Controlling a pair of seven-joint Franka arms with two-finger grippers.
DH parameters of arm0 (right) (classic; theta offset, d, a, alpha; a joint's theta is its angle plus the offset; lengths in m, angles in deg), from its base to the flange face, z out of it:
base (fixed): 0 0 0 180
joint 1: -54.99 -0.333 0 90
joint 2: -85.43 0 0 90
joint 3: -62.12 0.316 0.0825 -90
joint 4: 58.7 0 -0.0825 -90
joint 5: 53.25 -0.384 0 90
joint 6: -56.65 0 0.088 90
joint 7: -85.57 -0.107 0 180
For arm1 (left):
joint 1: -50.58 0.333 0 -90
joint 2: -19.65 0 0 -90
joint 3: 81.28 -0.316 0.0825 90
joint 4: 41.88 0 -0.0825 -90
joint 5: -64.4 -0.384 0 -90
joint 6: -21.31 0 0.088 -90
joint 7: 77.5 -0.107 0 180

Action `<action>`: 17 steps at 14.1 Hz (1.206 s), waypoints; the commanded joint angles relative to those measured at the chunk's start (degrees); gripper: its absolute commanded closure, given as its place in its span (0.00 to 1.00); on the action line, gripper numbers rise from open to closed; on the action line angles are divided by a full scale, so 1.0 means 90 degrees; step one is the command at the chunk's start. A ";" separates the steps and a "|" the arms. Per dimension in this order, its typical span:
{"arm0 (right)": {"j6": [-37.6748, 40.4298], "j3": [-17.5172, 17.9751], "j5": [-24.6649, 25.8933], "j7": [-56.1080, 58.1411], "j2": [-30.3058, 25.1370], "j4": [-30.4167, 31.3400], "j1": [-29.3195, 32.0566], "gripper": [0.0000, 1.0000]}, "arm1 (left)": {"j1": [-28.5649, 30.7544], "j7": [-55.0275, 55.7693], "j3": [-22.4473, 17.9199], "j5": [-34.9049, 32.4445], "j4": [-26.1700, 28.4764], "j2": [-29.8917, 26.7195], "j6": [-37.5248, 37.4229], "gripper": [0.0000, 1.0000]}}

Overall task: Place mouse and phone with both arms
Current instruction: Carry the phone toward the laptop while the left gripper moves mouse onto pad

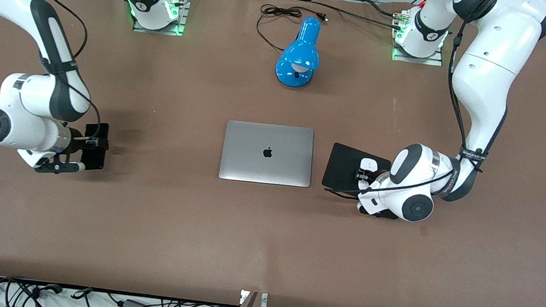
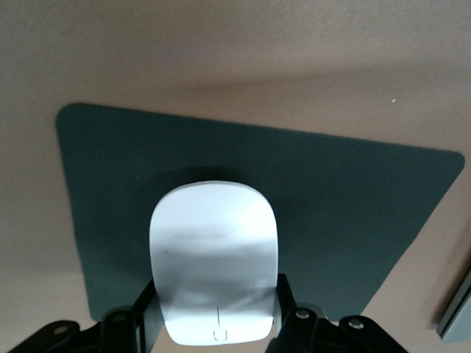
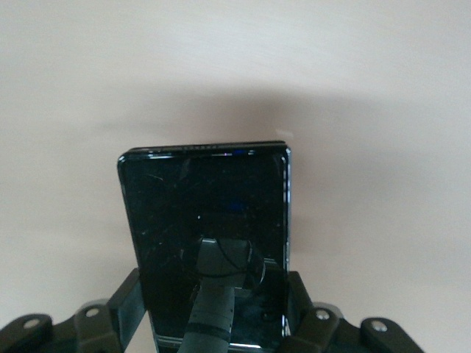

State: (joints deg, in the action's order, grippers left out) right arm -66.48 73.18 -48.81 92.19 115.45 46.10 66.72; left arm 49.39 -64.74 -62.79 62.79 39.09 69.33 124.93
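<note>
Left claw (image 1: 363,174), right of frame, grips the mouse (image 1: 369,165) low over the mouse pad (image 1: 343,167), ready to set down. Right claw (image 1: 90,142), left of frame, clamps the phone (image 1: 94,146) flat, well above the worktop (image 1: 266,232).

The left arm's wrist covers the mouse pad (image 1: 346,167) corner at 4 o'clock and part of the mouse (image 1: 370,165). The right wrist view's edge at 6 o'clock cuts off the phone (image 3: 206,243) end.

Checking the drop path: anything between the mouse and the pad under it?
Nothing visible. The left gripper holds the mouse over the pad, whose surface shows bare. The right gripper holds the phone over bare table.
</note>
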 commanded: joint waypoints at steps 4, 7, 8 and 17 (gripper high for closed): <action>0.0029 0.0354 -0.0103 -0.1640 0.0404 -0.0549 -0.1067 0.67 | 0.0064 0.0037 0.0016 0.0121 -0.0070 -0.0120 -0.0087 0.00; -0.0029 0.0363 -0.0093 -0.2921 0.0512 -0.0599 -0.1634 0.67 | 0.0551 -0.0060 0.0035 0.0111 -0.0313 -0.0490 -0.1012 0.00; -0.0107 0.0363 -0.0102 -0.3136 0.0521 -0.0599 -0.1790 0.67 | 0.0726 -0.0186 0.0045 0.0101 -0.0489 -0.0549 -0.1363 0.00; -0.0615 0.0354 -0.0073 -0.3930 0.0970 -0.0579 -0.2583 0.66 | 0.0806 -0.0374 0.0103 0.0131 -0.0374 -0.2803 -0.3162 0.00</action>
State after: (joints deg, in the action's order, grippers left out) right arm -72.23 76.62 -48.98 56.75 124.14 41.74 43.77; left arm 56.58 -69.27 -61.71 63.10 32.80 49.59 98.42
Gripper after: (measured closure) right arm 0.207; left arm 0.000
